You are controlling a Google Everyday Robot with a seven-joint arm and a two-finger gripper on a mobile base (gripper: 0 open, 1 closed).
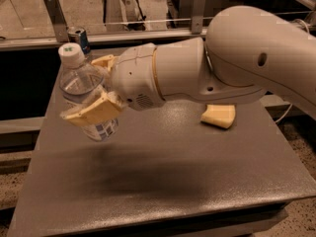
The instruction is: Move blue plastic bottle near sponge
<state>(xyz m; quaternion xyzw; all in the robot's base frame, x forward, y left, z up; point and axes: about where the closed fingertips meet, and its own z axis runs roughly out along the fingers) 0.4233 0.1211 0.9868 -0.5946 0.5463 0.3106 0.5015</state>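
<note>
Right, end effector (pixel 85 90) is over the left edge of the counter (pixel 163 177), fingers clamped across the middle of the bottle (pixel 78 80). Bottle is off the surface and about upright, shadow under it. Sponge (pixel 218 116) lies flat toward the right edge, partly under the arm, well apart from the bottle. Step in hand looks like the carry: swing right across the counter high enough for the base to clear the surface, keep the bottle upright while lowering, set it just beside the sponge, not on it, then release. A tilted set-down could tip it. Bottle is clear, white cap on; whether there is liquid inside cannot be told. Can (pixel 79 35) at back left corner, contents hidden.
</note>
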